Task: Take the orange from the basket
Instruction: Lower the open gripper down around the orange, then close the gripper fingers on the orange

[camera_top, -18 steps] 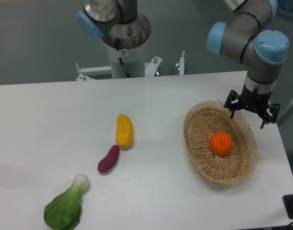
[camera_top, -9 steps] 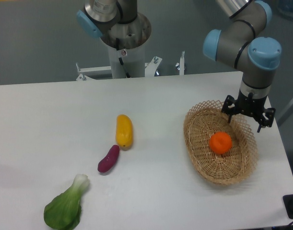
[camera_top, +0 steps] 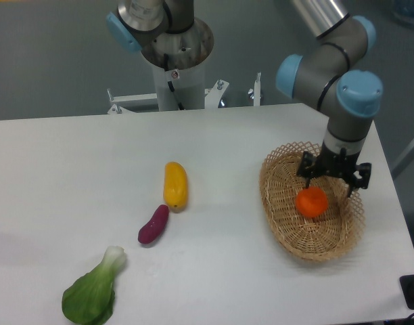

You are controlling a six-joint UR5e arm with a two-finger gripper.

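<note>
The orange (camera_top: pixel 311 202) is small, round and bright orange. It lies inside the oval tan wicker basket (camera_top: pixel 280 213) at the right of the white table. My gripper (camera_top: pixel 331 182) hangs over the basket, just above and slightly behind-right of the orange. Its two dark fingers are spread apart and hold nothing. One fingertip (camera_top: pixel 307 181) is close to the orange's upper left edge, the other (camera_top: pixel 353 189) is off to its right.
A yellow-orange elongated vegetable (camera_top: pixel 175 185), a purple one (camera_top: pixel 153 224) and a green leafy bok choy (camera_top: pixel 93 291) lie on the table left of centre. A second arm's base (camera_top: pixel 174 61) stands at the back. The table's right edge is near the basket.
My gripper has moved left and down, from beyond the basket's far right rim to just above the orange. The orange and basket have not moved.
</note>
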